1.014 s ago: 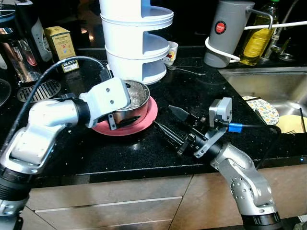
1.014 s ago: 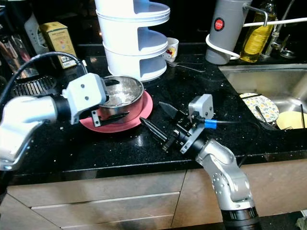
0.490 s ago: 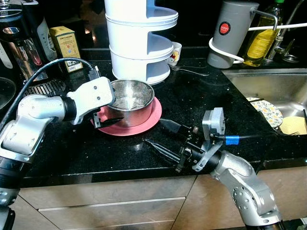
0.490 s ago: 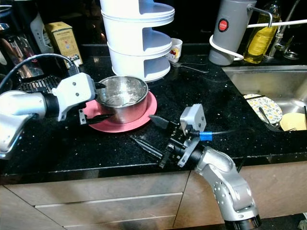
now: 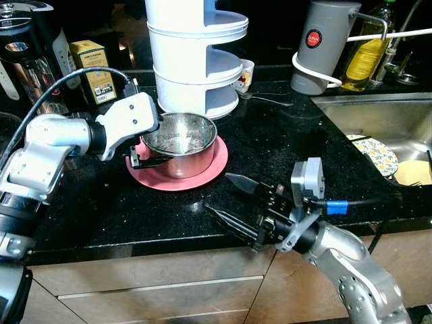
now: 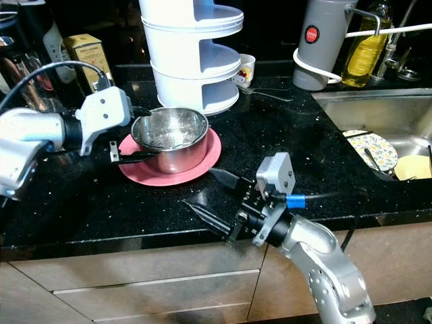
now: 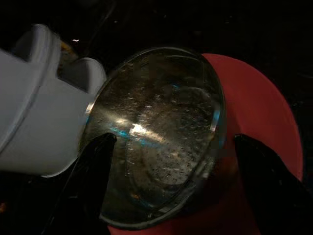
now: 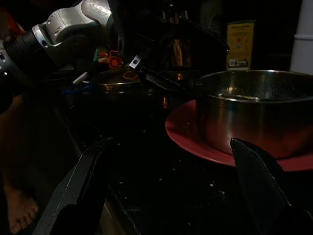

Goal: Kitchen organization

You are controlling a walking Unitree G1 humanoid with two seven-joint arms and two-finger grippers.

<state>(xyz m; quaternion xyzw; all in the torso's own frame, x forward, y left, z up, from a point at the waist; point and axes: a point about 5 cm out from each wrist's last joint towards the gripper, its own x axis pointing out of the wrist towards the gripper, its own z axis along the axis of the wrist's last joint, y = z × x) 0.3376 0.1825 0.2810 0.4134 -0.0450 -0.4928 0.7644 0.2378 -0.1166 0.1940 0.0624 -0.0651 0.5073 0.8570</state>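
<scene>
Sitting on the pink plate (image 5: pixel 202 174) at mid-bench (image 5: pixel 283 145), the steel pot (image 5: pixel 181 142) looks placed — left hand (image 5: pixel 143 158) spread wide beside it, gripping nothing; right hand (image 5: pixel 236 202) gaping, empty, near the front edge — sink (image 5: pixel 378 121) dishes remain.

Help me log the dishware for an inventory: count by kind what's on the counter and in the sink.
Steel pots: 1
Pink plates: 1
Mugs: 1
Patterned plates in the sink: 1
Yellow plates in the sink: 1
Total: 5
</scene>
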